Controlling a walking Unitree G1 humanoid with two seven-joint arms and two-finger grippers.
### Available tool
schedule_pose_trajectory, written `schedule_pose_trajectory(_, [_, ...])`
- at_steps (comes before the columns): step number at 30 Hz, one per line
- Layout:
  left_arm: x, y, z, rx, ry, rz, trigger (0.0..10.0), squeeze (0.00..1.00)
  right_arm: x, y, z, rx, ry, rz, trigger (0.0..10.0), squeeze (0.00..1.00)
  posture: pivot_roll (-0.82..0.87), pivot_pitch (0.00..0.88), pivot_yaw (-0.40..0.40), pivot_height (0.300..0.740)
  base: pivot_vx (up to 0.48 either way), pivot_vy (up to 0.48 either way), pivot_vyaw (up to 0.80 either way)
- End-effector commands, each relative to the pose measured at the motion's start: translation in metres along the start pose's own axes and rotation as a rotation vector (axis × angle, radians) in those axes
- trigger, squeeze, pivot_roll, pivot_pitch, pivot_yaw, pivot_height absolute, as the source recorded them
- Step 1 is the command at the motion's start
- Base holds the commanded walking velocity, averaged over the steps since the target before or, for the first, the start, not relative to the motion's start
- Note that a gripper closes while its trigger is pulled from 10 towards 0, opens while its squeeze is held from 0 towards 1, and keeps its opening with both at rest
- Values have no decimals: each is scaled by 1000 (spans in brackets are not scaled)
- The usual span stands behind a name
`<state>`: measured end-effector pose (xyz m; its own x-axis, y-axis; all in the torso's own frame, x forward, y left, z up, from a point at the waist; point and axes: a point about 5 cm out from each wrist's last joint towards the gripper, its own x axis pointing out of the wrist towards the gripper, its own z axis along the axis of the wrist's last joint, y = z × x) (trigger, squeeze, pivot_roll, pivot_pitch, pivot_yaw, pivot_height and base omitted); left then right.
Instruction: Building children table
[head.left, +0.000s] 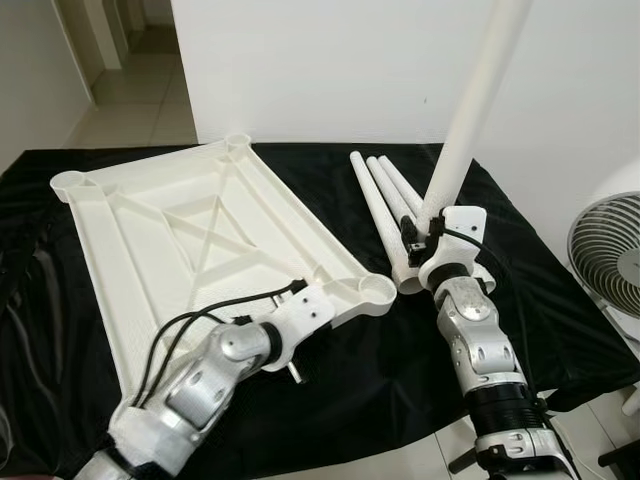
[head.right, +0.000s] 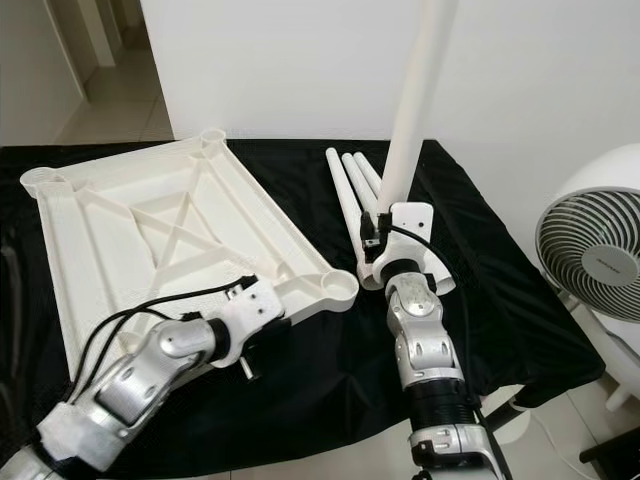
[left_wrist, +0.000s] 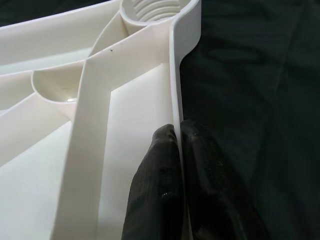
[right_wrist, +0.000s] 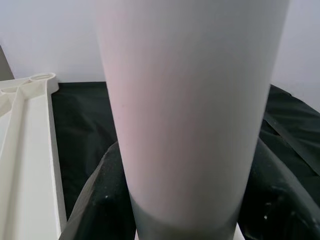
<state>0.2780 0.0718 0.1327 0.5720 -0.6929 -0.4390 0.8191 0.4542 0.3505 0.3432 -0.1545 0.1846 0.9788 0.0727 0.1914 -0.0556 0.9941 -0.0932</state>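
Both grippers busy with table parts

Left gripper (left_wrist: 176, 165) pinches the tabletop (head.left: 190, 235) rim between its fingers; right gripper (right_wrist: 190, 200) clasps an upright leg (head.left: 470, 110) between its own.

A thick white table leg (right_wrist: 192, 100) runs straight up the middle, gripped low down between the two black fingers (right_wrist: 97, 200) of the right end effector (right_wrist: 187, 212), one pressed against each side of it. Beyond it a black cloth (right_wrist: 82, 125) covers the table, and the white ribbed tabletop panel (right_wrist: 25, 150) lies on the cloth with a round corner socket at its far end. A pale wall (right_wrist: 45, 35) stands behind.
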Motion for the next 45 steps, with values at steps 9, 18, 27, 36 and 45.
schedule_pose_trajectory(9, [2, 4, -13, 8, 92, 19, 10000, 0, -3, 27, 0, 18, 20, 197, 10000, 0, 21, 48, -20, 740, 0, 0, 0])
schedule_pose_trajectory(18, [1, 1, -8, 27, 69, -4, 10000, 0, -11, 36, -5, 0, 40, 291, 10000, 0, 18, 40, -25, 740, 0, 0, 0])
schedule_pose_trajectory(27, [0, 2, -5, 33, 54, -4, 10000, 0, -22, 27, -18, 11, 100, 282, 10000, 0, 15, 29, -26, 740, 0, 0, 0])
schedule_pose_trajectory(36, [0, 2, -4, 30, 53, -2, 10000, 0, -25, 27, -21, 7, 115, 291, 10000, 0, 15, 29, -26, 740, 0, 0, 0])
schedule_pose_trajectory(45, [0, 1, -2, 5, 34, -21, 10000, 1000, -38, 32, -34, -3, 127, 370, 10000, 0, 12, 36, -24, 740, 0, 0, 0])
